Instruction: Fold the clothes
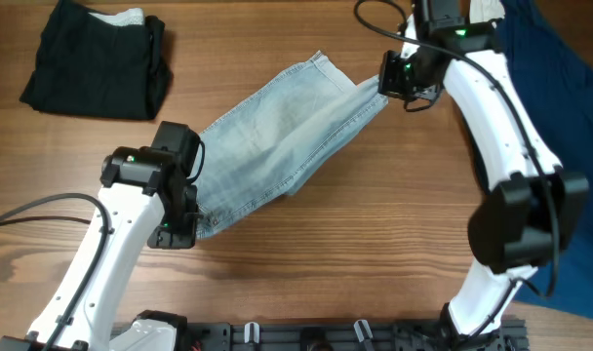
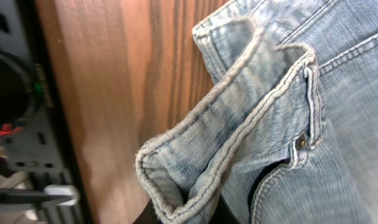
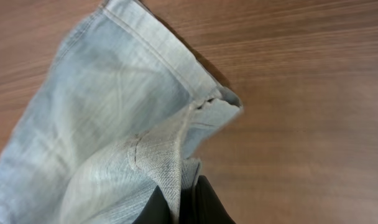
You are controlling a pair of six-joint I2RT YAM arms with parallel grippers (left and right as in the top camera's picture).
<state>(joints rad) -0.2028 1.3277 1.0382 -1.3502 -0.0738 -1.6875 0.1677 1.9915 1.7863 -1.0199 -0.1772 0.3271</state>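
The light-blue denim pants [image 1: 277, 136] lie stretched diagonally across the table, from near left to far right. My left gripper [image 1: 184, 222] is shut on the waistband end; the left wrist view shows the folded waistband [image 2: 239, 124] pinched at the bottom edge. My right gripper [image 1: 384, 83] is shut on the leg hem end, holding it slightly lifted. The right wrist view shows the leg cuff [image 3: 170, 56] and the bunched denim between my dark fingers [image 3: 186, 199].
A black folded garment [image 1: 97, 58] with a white label lies at the far left. A dark navy-blue cloth [image 1: 560, 97] covers the far right edge. The table's front rail [image 1: 316, 336] runs along the near edge.
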